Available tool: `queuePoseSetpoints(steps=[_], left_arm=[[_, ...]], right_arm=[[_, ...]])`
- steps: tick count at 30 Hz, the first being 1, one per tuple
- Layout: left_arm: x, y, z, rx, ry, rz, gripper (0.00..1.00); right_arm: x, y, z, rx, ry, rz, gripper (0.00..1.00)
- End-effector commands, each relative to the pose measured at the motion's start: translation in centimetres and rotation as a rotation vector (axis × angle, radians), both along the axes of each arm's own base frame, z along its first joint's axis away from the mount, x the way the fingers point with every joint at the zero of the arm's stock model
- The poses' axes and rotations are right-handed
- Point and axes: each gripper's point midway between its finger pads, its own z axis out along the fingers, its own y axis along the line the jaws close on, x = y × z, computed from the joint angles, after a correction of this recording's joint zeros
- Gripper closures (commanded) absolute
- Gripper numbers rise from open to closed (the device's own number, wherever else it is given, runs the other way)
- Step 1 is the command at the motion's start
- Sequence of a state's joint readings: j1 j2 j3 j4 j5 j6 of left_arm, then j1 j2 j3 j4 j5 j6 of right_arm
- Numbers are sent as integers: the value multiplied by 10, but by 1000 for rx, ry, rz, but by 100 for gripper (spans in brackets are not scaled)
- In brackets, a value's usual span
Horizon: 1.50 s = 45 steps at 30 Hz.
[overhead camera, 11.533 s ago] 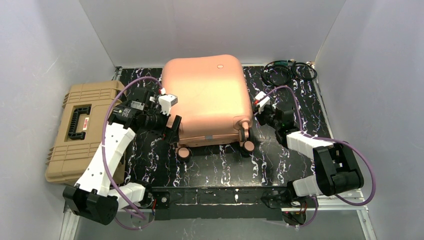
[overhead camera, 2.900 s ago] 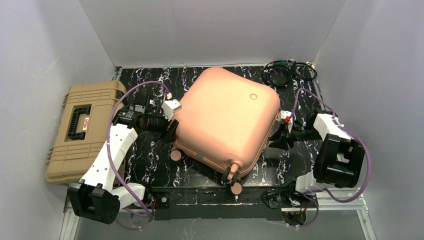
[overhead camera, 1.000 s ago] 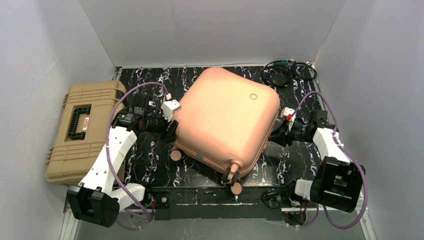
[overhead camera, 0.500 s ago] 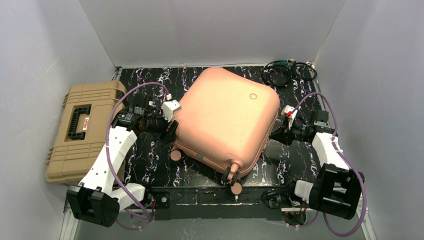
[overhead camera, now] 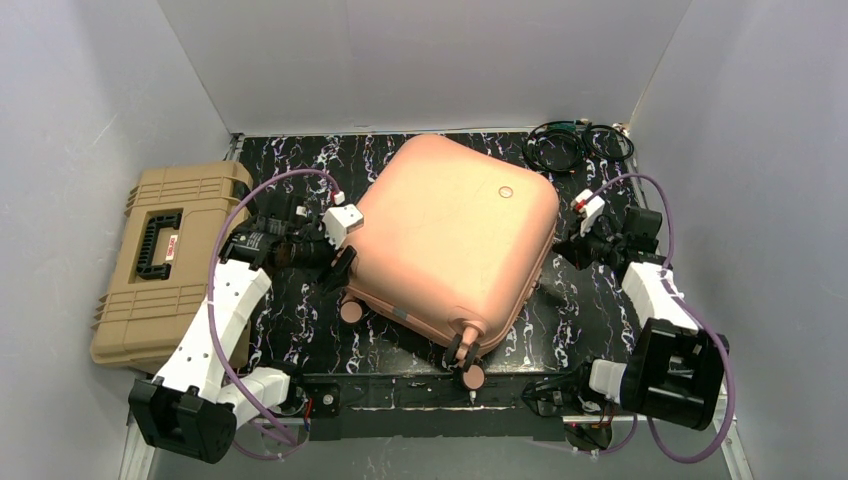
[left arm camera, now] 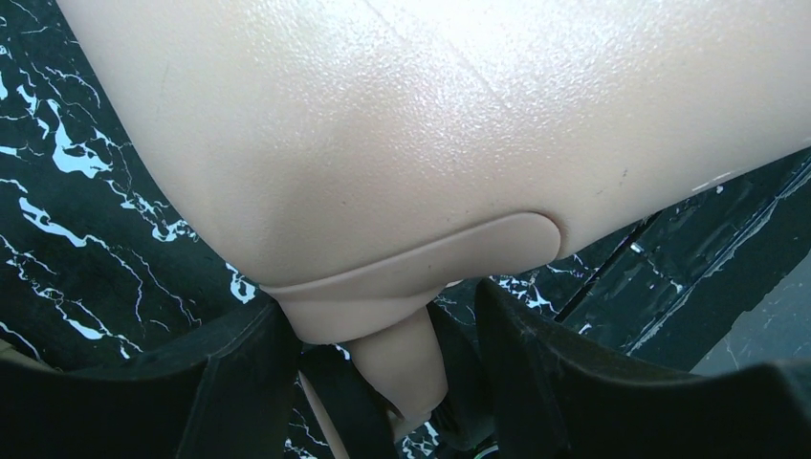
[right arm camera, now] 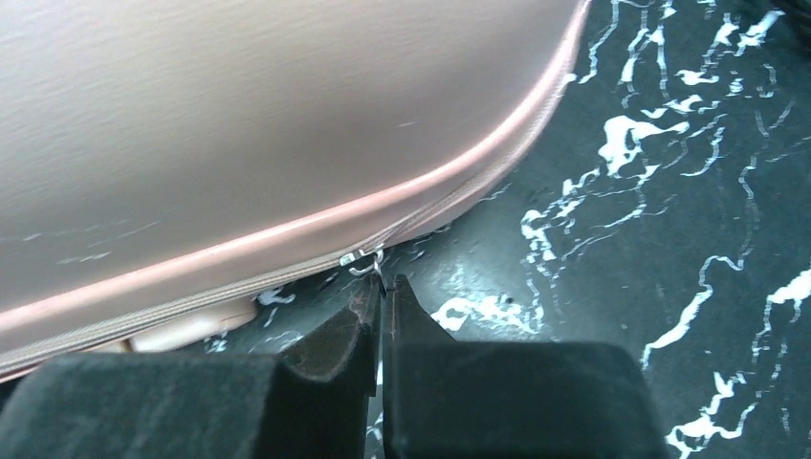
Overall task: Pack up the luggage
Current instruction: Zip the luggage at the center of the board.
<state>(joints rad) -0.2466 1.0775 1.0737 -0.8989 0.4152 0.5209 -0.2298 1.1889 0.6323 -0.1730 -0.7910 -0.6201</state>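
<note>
The luggage [overhead camera: 455,240] is plain peach-pink, with a shinier pink line along its edge and a small silver zip pull [right arm camera: 367,257]. The table [overhead camera: 590,320] is black with white marble veins. At the left of the frame, the toolbox [overhead camera: 190,200] is tan and ribbed, its handle [overhead camera: 160,243] black. The left arm [overhead camera: 215,320] and right arm [overhead camera: 655,290] are white and black. At the upper right, the coiled cables [overhead camera: 565,147] are black.
</note>
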Motion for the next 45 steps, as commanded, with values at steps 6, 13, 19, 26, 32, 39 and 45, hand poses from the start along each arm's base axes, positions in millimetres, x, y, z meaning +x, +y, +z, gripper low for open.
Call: queuePoseSetpoints(steps=[6, 13, 19, 26, 32, 39, 45], left_arm=[[-44, 16, -8, 74, 59, -86, 100], [-41, 23, -14, 115, 21, -110, 100], [-37, 24, -16, 126, -22, -144, 100], [-32, 20, -13, 119, -53, -177, 100], [-4, 37, -19, 216, -99, -71, 100], [55, 71, -15, 381, -239, 105, 100], [105, 93, -1, 438, -306, 200, 100]], right_arm=[[103, -59, 44, -79, -172, -269, 99], [141, -63, 57, -76, -221, -300, 99], [174, -44, 51, -110, -268, -236, 99], [208, -18, 44, -115, -311, -96, 99], [194, 16, 50, -38, -344, 107, 99], [149, 54, 50, 27, -354, 286, 99], [110, 71, 44, 29, -355, 346, 99]])
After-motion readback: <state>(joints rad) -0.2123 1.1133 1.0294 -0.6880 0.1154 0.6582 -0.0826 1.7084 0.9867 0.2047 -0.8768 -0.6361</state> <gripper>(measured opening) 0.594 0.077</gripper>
